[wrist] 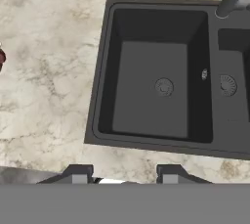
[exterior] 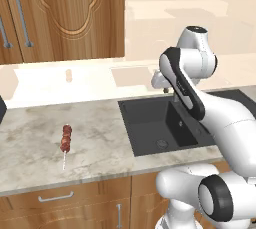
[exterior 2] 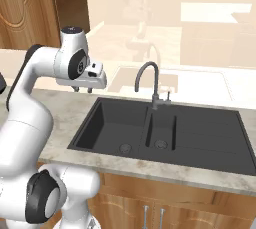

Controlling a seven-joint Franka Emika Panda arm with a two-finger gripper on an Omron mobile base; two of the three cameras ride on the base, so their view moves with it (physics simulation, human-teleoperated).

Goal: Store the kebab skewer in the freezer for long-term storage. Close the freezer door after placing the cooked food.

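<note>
progress: nothing of the task is judged done; the kebab skewer (exterior: 65, 142) is not yet picked up, and freezing it and shutting the door are all left.
skewer: lying flat on the marble counter (exterior: 35, 143), well to the left of the sink (exterior: 160, 125), meat chunks at the far end, bare stick toward the counter's front edge.
gripper: the gripper (exterior 2: 82, 89) is held above the sink's left basin, inside its left rim, pointing down; the jaws are open, with a wide gap between the tips, and nothing is held.
gap to skewer: gripper and skewer are well apart; a sideways reach away from the sink is judged to be needed before any grasp.
left base view: the whole skewer is shown, plus wooden wall cabinets (exterior: 60, 13) above the counter and a drawer front below.
right base view: the faucet (exterior 2: 150, 80) at the back of the sink, the second small basin and the draining area are shown.
hand view: the sink basin is seen from straight above with both finger tips (wrist: 78, 175) at the bottom; a sliver of reddish meat is caught at the left edge, far from the sink.
</note>
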